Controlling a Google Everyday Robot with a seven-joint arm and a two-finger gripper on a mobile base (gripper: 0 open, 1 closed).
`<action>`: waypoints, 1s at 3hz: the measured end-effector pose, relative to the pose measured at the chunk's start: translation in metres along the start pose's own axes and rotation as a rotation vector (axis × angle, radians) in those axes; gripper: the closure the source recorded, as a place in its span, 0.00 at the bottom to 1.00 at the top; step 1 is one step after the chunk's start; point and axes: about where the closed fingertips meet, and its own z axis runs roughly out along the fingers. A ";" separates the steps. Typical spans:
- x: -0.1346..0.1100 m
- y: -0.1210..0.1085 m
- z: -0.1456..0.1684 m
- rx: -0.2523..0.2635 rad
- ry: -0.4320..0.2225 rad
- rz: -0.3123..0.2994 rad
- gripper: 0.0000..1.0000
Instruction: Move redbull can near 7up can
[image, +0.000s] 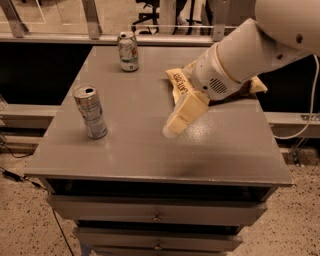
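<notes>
The redbull can (90, 111), tall, slim and silver-grey, stands upright near the left front of the grey table (150, 150). The 7up can (128, 51), shorter with a white and green label, stands upright at the far edge, left of centre. My gripper (175, 125) hangs from the white arm over the middle of the table. It is right of the redbull can, apart from it, and holds nothing that I can see.
A brown and cream chip bag (182, 82) lies at the right back of the table, partly hidden by my arm. Drawers (157, 215) sit under the tabletop. A railing and chair legs stand behind the table.
</notes>
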 end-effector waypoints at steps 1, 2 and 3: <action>-0.004 0.002 0.007 -0.012 -0.034 -0.002 0.00; -0.017 0.006 0.041 -0.052 -0.118 -0.006 0.00; -0.041 0.010 0.080 -0.100 -0.223 -0.002 0.00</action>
